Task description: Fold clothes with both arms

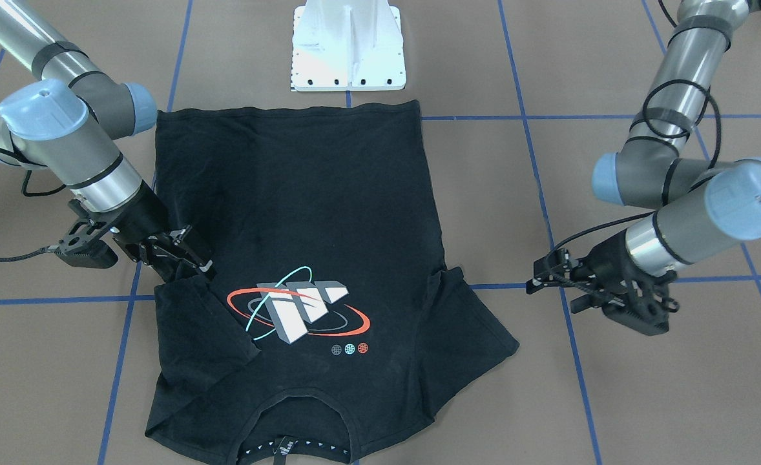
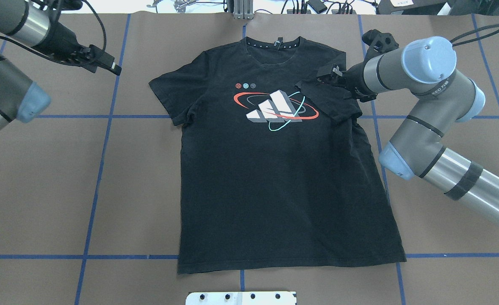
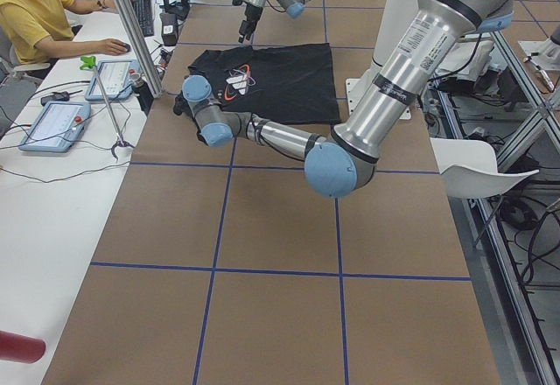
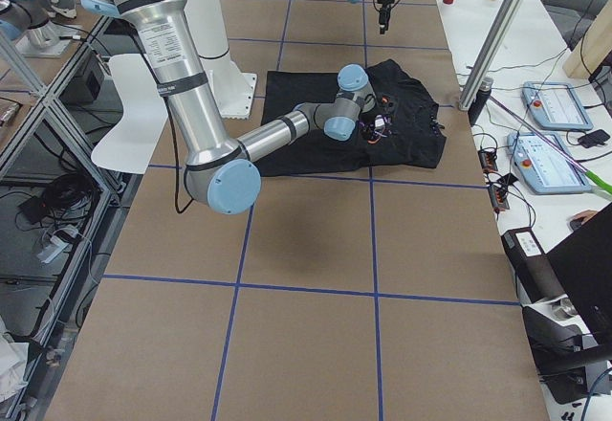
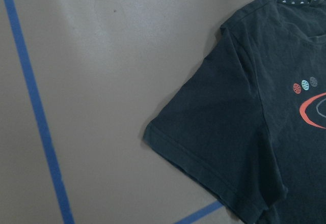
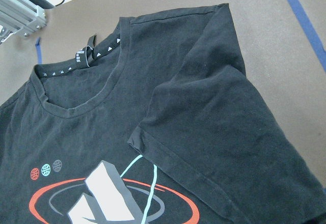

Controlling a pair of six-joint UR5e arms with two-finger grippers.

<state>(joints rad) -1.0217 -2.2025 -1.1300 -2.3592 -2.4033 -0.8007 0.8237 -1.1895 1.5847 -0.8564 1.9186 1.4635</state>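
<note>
The black T-shirt [image 1: 303, 194] [image 2: 275, 178] lies flat and logo-up on the brown table, collar toward the far edge from the robot. One sleeve [image 2: 330, 99] [image 6: 219, 132] is folded inward over the chest and touches the orbit logo [image 2: 275, 108]. My right gripper [image 1: 194, 263] [image 2: 323, 76] hovers just over that folded sleeve, open, with no cloth between its fingers. The other sleeve [image 2: 171, 91] [image 5: 219, 147] lies spread out flat. My left gripper [image 1: 542, 284] [image 2: 115, 68] hangs open above bare table, well outside that sleeve.
The white bolted base [image 1: 348, 51] [image 2: 241, 298] sits just behind the shirt's hem. Blue tape lines [image 2: 101, 169] cross the brown table cover. A seated person [image 3: 35, 17] and control pendants [image 3: 52, 122] [image 4: 555, 105] are at a side desk beyond the collar end.
</note>
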